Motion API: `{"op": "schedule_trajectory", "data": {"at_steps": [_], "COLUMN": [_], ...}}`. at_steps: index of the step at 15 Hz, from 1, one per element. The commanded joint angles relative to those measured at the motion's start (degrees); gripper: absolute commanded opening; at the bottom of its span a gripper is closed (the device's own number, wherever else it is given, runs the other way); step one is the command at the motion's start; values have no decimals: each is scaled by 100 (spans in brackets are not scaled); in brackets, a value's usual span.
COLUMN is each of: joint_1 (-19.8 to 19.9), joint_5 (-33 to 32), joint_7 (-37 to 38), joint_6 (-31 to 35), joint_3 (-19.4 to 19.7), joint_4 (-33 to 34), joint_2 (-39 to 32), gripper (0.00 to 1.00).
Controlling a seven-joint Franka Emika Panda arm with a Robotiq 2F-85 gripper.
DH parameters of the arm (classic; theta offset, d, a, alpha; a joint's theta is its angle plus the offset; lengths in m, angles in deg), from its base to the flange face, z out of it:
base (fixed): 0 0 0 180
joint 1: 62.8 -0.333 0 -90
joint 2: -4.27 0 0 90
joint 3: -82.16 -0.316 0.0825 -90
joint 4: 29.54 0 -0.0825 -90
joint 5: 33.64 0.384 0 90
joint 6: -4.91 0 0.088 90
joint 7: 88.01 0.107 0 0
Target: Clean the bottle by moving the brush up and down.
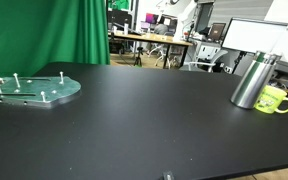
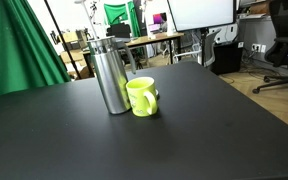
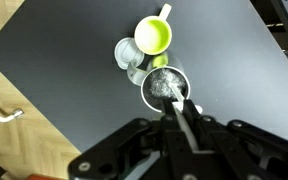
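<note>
The silver bottle [image 1: 251, 82] stands upright at the table's edge, touching the yellow-green mug [image 1: 275, 100]; both also show in an exterior view, the bottle [image 2: 109, 75] and the mug [image 2: 142, 97]. In the wrist view I look straight down into the bottle's open mouth [image 3: 164, 87], where grey bristles show. My gripper [image 3: 179, 104] is just above the mouth and shut on the brush's thin pale handle [image 3: 184, 120], which runs down into the bottle. The mug [image 3: 154, 37] sits beyond. The gripper is out of frame in both exterior views.
A flat metal plate with one rounded end and upright pegs [image 1: 34, 90] lies on the black table [image 1: 144, 120] far from the bottle. A green curtain [image 2: 14, 50] hangs at one side. Desks, monitors and chairs stand behind the table.
</note>
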Motion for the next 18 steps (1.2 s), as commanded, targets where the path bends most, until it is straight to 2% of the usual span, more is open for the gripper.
{"op": "schedule_trajectory", "data": {"at_steps": [1, 5, 10, 14, 18], "joint_1": [6, 85, 151, 111, 31], "joint_5": [2, -42, -115, -176, -274], "joint_7": [216, 262, 275, 218, 106], "joint_6": [101, 499, 610, 393, 104], "joint_3": [100, 119, 43, -19, -82], "joint_4": [109, 16, -16, 26, 98], "joint_2": [-434, -956, -1410, -1035, -330], "gripper": [4, 4, 4, 4, 4]}}
